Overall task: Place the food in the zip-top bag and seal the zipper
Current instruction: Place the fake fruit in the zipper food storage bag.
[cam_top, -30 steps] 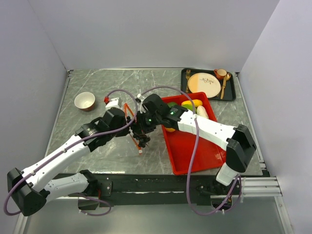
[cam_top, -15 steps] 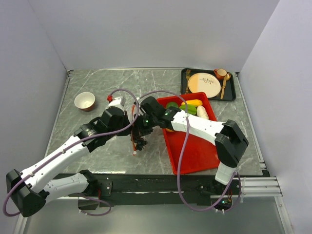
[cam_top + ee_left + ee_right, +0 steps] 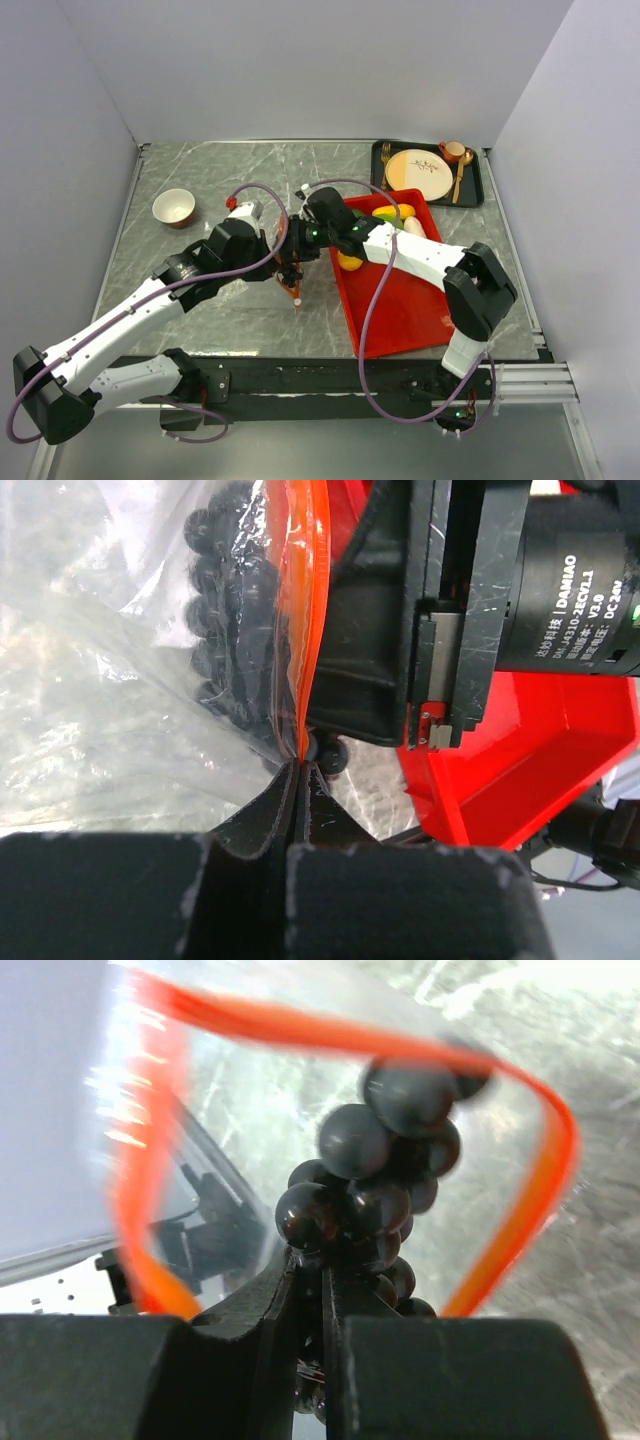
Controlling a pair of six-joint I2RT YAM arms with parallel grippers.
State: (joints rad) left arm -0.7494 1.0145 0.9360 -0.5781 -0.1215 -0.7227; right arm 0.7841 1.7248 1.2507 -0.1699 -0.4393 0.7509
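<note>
The clear zip-top bag [image 3: 100, 710] hangs between both grippers, left of the red tray [image 3: 400, 300]. My left gripper [image 3: 300, 770] is shut on its orange-red zipper [image 3: 300, 600]; in the top view it [image 3: 277, 250] is beside the right one. My right gripper [image 3: 322, 1260] is shut on the dark purple grapes [image 3: 385, 1175] and holds them inside the open bag mouth, ringed by the zipper [image 3: 555, 1150]. The grapes show through the plastic [image 3: 225, 610]. The white slider [image 3: 297, 300] hangs low. Yellow [image 3: 350, 262], green [image 3: 385, 222] and white [image 3: 413, 228] food lies in the tray.
A cream bowl [image 3: 174, 207] stands at the back left. A dark tray [image 3: 478, 190] with a cream plate, gold cutlery and a small cup sits at the back right. The right arm's body [image 3: 450, 630] is close beside the bag.
The right gripper with the grapes has moved slightly back, and the bag's slider end has swung right and up with it. The left gripper still holds the zipper.
</note>
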